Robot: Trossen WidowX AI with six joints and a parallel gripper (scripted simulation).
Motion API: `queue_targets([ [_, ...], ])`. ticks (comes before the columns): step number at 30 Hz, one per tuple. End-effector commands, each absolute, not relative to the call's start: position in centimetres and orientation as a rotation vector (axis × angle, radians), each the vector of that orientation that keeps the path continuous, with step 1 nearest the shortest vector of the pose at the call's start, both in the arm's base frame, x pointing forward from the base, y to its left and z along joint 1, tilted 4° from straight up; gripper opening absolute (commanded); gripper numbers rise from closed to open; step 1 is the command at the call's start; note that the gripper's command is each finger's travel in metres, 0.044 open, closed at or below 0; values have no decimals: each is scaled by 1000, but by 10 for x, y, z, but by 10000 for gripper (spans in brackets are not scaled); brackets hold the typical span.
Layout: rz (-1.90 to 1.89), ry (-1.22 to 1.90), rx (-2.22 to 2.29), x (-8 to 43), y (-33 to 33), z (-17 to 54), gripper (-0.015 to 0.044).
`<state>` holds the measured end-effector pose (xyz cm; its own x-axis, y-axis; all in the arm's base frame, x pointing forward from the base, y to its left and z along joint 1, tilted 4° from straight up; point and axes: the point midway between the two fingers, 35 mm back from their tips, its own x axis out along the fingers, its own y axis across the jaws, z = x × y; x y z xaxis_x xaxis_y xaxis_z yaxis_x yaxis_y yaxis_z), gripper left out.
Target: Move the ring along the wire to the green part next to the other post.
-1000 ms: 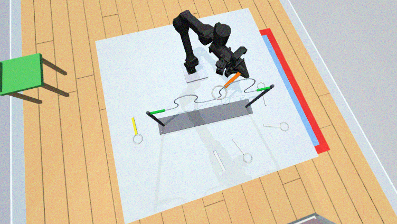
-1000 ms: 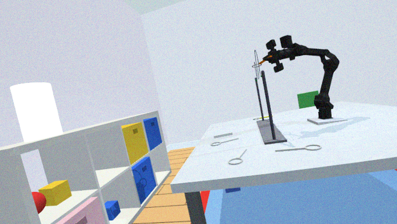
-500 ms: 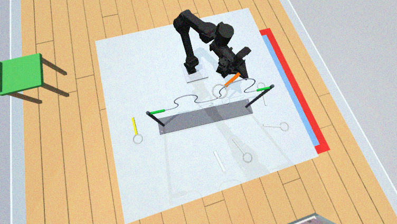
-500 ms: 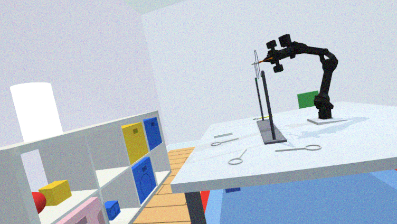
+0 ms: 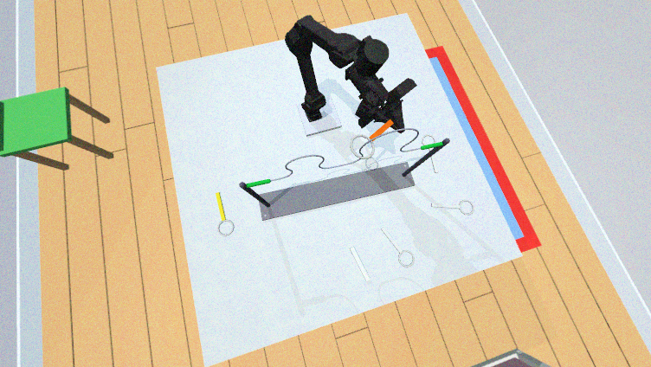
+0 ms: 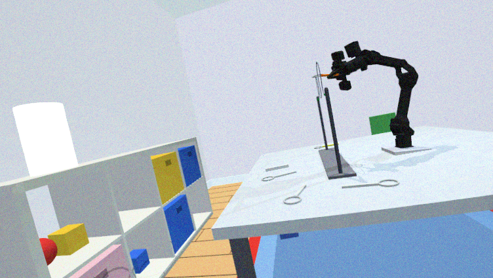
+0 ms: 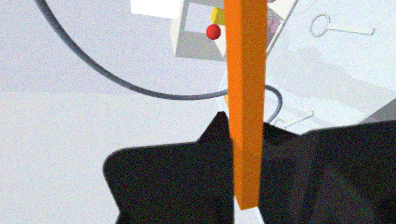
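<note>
My gripper (image 5: 392, 122) (image 6: 331, 75) (image 7: 226, 118) is shut on the orange handle (image 5: 381, 131) (image 6: 324, 75) (image 7: 246, 60), above the table. The ring (image 5: 351, 148) is around the thin grey wire (image 5: 339, 166) (image 7: 185, 97), in the dip between its two humps in the top view. Whether ring and wire touch, I cannot tell. The right hump passes close by the handle and fingers in that view. One green part (image 5: 258, 183) is at the left post (image 5: 254, 195), the other green part (image 5: 432, 145) at the right post (image 5: 425, 158) (image 6: 333, 131).
The posts stand on a grey base (image 5: 337, 191) (image 6: 329, 162). On the table lie a ring with yellow handle (image 5: 221, 207), several grey ring-handled pieces and a white bar (image 5: 360, 263). A green chair (image 5: 36, 120) and a shelf (image 6: 138, 217) stand off the table.
</note>
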<state>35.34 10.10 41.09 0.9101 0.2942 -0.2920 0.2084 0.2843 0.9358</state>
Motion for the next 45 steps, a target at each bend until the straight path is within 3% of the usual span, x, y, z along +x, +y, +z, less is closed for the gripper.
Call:
queue_targets([
  [1,47,457,1244,354,100,411,-150],
  [45,-120,525,658,350,86,389,-150],
])
